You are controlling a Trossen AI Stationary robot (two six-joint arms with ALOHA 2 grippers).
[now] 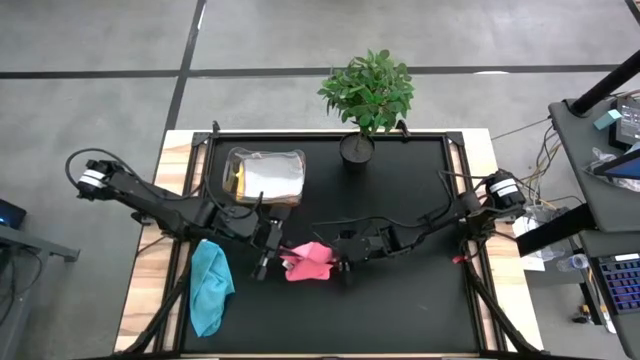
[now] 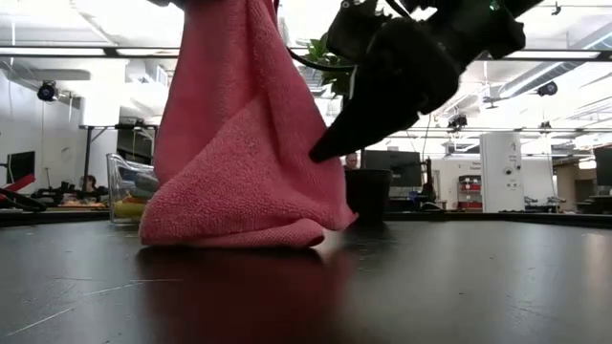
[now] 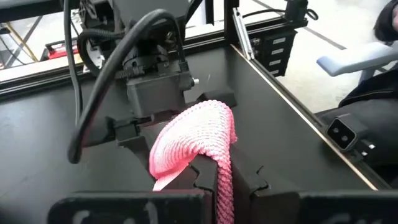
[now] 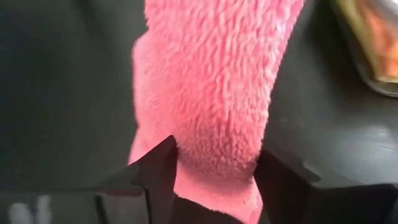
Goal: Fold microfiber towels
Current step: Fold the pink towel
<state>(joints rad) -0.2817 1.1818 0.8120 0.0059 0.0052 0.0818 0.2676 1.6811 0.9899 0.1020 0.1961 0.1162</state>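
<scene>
A pink towel hangs in the middle of the black table, with its lower end bunched on the tabletop. My left gripper is shut on its upper part, coming from the table's left. My right gripper comes from the right and closes on the towel lower down. A teal towel lies crumpled at the near left, on the black tabletop beside its left edge. A clear box at the far left holds more towels. My left gripper pinches a bunched fold of the pink towel near its top between its two fingers. A hump of cloth bulges beyond the fingers. The towel hangs below the gripper, slack, its lower end on the table. My right gripper has the hanging towel's middle between its two fingers, which touch it on both sides, and the cloth narrows there. The fingers slant down from the table's right side, lying across the hanging cloth. Several layers are bunched together.
A potted plant stands at the far edge near the middle. Bare black tabletop lies to the right of the arms and along the near edge.
</scene>
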